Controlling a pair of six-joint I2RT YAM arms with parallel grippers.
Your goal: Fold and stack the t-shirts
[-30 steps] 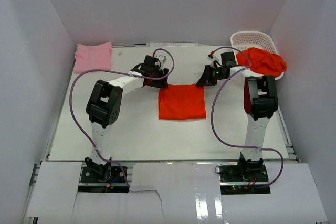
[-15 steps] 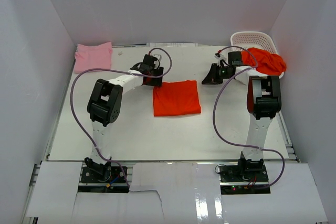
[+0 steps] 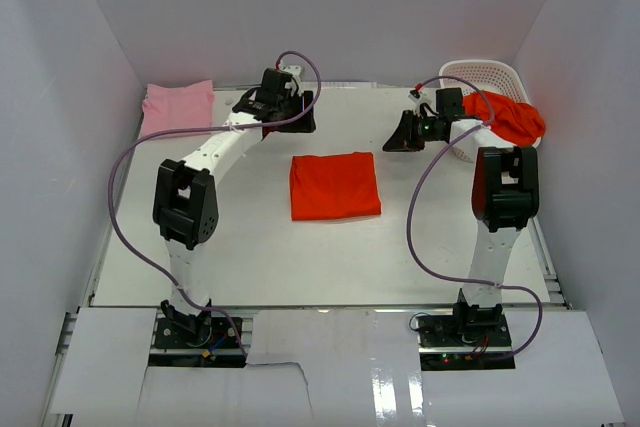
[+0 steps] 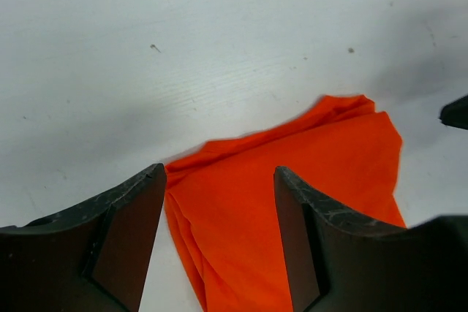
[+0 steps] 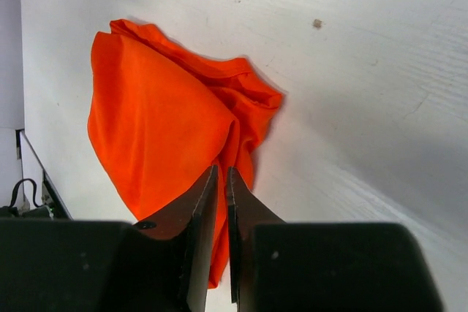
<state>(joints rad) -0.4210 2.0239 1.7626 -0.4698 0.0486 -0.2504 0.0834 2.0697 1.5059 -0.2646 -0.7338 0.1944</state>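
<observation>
Orange-red cloth, a folded t-shirt (image 3: 335, 185), lies as a rough square near the middle of the white table (image 3: 250, 247). It is flat, and neither arm touches it. In the left wrist view the folded t-shirt (image 4: 292, 202) shows layered edges along its far side. In the right wrist view the same shirt (image 5: 161, 122) is bunched into small creases at one corner.

The left gripper (image 3: 298, 125) hangs beyond the shirt's far left corner, near it but apart. Its jaws stand wide with nothing between them. Seen from its own camera, the left gripper (image 4: 219, 173) frames the shirt's edge between its two dark fingers (image 4: 128, 231).

The right gripper (image 3: 392, 145) hangs off the shirt's far right corner, also clear of the cloth. In its wrist view the right gripper (image 5: 221, 171) is all but closed (only a thin slit parts the fingers), and it grips nothing.

A pink t-shirt (image 3: 178, 107) lies folded at the far left corner, against the left wall and well apart from the orange-red one. At the far right stands a white lattice basket (image 3: 480, 74). An orange-red bundle (image 3: 505, 117) of cloth spills over its near rim; how many shirts it holds cannot be told.
</observation>
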